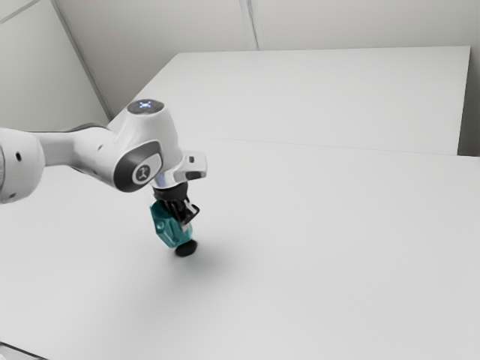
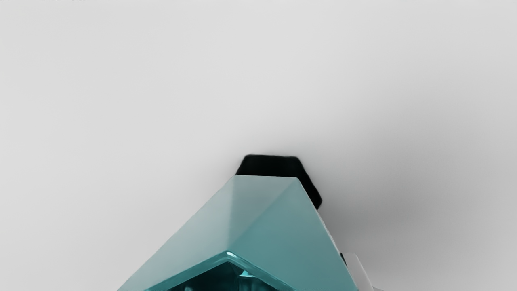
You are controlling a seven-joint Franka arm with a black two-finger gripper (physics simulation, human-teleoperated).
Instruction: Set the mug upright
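The teal faceted mug (image 1: 169,227) is right under my hand and leans in the exterior view, its narrow end low and toward that view's right. My gripper (image 1: 184,214) overlaps the mug's upper part on that side. From the hand, the mug (image 2: 266,218) shows its sloping outer walls and a piece of its dark hollow inside. A light-coloured part of the gripper (image 2: 358,271) stands against the mug's outer wall; the mug hides the other side. A black piece (image 2: 270,165) pokes out beyond the mug's narrow end; I cannot tell whether it belongs to the mug.
A large white table surface (image 1: 322,247) lies beneath and around the mug, with a soft shadow close to it. Farther back stands a big white panel or surface (image 1: 322,97), its edge running along the exterior view's right.
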